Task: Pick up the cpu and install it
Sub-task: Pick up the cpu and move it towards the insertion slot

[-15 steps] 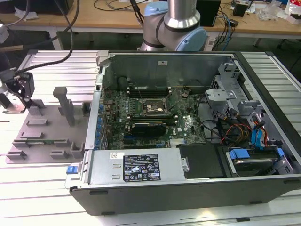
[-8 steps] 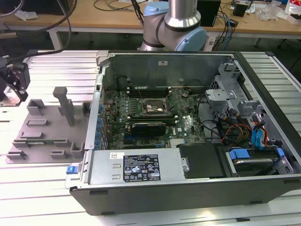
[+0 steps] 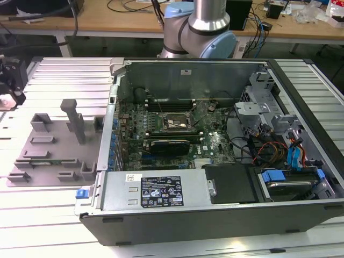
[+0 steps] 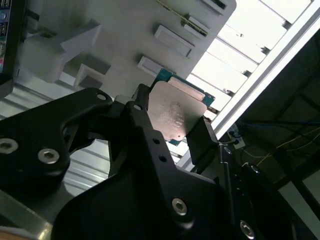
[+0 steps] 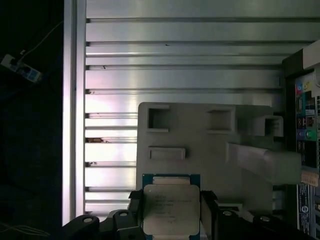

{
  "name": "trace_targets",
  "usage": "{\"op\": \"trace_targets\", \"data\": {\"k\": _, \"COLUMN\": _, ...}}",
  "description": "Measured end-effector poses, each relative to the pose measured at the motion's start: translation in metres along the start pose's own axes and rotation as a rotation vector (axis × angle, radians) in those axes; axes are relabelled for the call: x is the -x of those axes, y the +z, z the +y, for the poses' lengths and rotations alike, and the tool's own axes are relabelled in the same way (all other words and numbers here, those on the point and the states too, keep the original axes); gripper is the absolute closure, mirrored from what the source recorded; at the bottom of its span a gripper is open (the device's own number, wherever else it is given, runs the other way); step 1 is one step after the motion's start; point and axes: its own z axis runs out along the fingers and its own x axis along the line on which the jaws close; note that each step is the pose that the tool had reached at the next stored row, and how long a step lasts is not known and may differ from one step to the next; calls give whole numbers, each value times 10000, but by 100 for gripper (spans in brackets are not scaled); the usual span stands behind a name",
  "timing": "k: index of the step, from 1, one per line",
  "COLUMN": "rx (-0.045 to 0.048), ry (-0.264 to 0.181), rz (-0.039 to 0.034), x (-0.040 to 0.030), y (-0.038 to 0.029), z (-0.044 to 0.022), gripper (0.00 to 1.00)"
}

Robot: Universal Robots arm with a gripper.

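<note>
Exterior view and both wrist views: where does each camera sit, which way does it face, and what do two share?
Exterior view: off the arm, high, looking down into the open computer case, grey tray at the exterior view's left; the arm stands beyond.
First wrist view: on the wrist, looking down past the gripper at the tray and slatted table.
Second wrist view: on the wrist, looking slantwise along the gripper at the tray.
Shared: both wrist views show the gripper shut on the cpu.
</note>
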Motion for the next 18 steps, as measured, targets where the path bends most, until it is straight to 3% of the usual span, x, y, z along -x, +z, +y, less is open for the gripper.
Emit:
{"op": "trace_targets", "data": {"k": 3, "rx": 0, "ry": 0, "rz": 1, "x": -1, "y": -91, "z": 7, "gripper": 45}}
{"op": "trace_targets", "data": {"k": 11, "rx": 0, "ry": 0, "rz": 0, "x": -2, "y": -454, "z": 35, "gripper": 45}}
{"op": "trace_targets", "data": {"k": 18, "rx": 0, "ry": 0, "rz": 0, "x": -2, "y": -471, "z": 36, "gripper": 45}}
